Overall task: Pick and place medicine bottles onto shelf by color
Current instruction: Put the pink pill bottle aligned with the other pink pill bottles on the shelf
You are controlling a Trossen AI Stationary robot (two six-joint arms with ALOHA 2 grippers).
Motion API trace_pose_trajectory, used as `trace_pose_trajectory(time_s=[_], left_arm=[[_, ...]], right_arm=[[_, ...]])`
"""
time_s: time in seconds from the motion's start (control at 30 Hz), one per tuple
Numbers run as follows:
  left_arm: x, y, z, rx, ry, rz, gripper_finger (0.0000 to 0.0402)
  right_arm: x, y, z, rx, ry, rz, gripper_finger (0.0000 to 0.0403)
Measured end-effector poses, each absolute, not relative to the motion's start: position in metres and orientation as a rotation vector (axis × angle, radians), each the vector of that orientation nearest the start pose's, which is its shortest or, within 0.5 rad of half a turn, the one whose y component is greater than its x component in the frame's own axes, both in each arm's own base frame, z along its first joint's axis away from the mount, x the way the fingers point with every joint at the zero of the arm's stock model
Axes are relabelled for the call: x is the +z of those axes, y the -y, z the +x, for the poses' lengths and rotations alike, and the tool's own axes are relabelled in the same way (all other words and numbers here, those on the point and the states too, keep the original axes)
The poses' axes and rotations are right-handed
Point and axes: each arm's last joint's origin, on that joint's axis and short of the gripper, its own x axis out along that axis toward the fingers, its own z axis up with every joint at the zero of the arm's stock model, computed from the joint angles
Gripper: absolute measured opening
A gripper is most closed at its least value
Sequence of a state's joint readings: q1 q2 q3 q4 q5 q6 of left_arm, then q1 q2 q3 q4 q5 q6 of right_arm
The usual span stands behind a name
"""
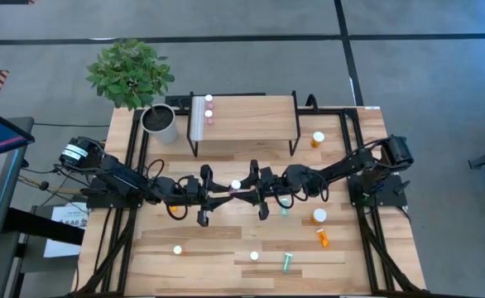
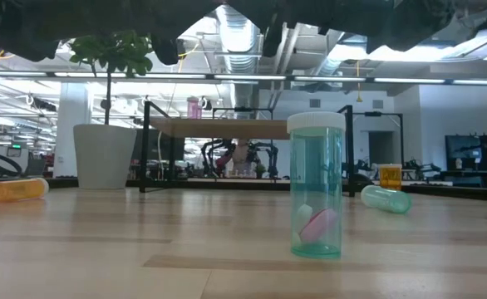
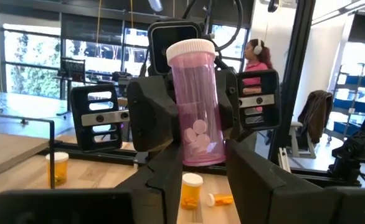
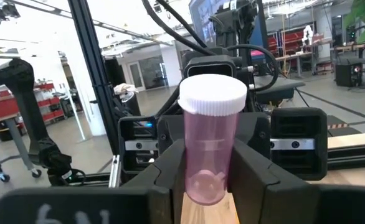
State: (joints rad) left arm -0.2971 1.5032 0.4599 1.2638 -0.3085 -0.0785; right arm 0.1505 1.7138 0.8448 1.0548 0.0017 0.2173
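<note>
Closest to the low camera, a teal bottle [image 2: 316, 184] stands upright on the surface [image 1: 218, 236] with a few tablets at its bottom. It is not the one in play.

Your working piece is the pink bottle [image 3: 198, 106]. It is held upright in the air above the middle of the surface, in front of the shelf [image 1: 251, 116] and well apart from it. Both arms meet on it from opposite sides. The right tool [image 4: 210, 174] has its two fingers set against the clear pink body below the white cap, and I read that as a clamp. The left tool [image 3: 204, 180] flanks the lower body. You cannot tell from these views whether it is pressing or merely alongside.

Expect this bottle to be light, stiff and smooth-walled. The plastic should not give under the pads, so it can squirt out if squeezed off-centre. The loose tablets inside will shift, but they probably add little weight. Take hold on the straight body, mid-height or a little lower, with the pads flat on opposite sides. Keep off the cap, which is wider and may turn. Keep it upright so it can stand on release.

Two pink bottles [image 1: 208, 108] already stand at the shelf's white-strip end, so that end looks like the pink spot. Several orange bottles [image 1: 318, 139] wait on the right side of the surface.
</note>
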Motion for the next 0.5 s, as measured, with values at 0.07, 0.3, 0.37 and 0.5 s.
trace_pose_trajectory(time_s=[0.07, 0.3, 0.37, 0.5], left_arm=[[0.204, 0.071, 0.262, 0.014, 0.189, -0.156, 0.0132], [0.207, 0.068, 0.253, 0.099, 0.047, -0.149, 0.0212], [0.211, 0.066, 0.249, 0.129, 0.032, -0.145, 0.0228], [0.224, 0.064, 0.24, 0.145, 0.055, -0.154, 0.0247]], right_arm=[[0.234, -0.053, 0.353, 0.167, 0.161, 0.229, 0.0121], [0.231, -0.052, 0.351, 0.151, 0.061, 0.217, 0.0127], [0.232, -0.051, 0.349, 0.149, 0.036, 0.213, 0.0127], [0.227, -0.052, 0.349, 0.146, -0.015, 0.2, 0.0127]])
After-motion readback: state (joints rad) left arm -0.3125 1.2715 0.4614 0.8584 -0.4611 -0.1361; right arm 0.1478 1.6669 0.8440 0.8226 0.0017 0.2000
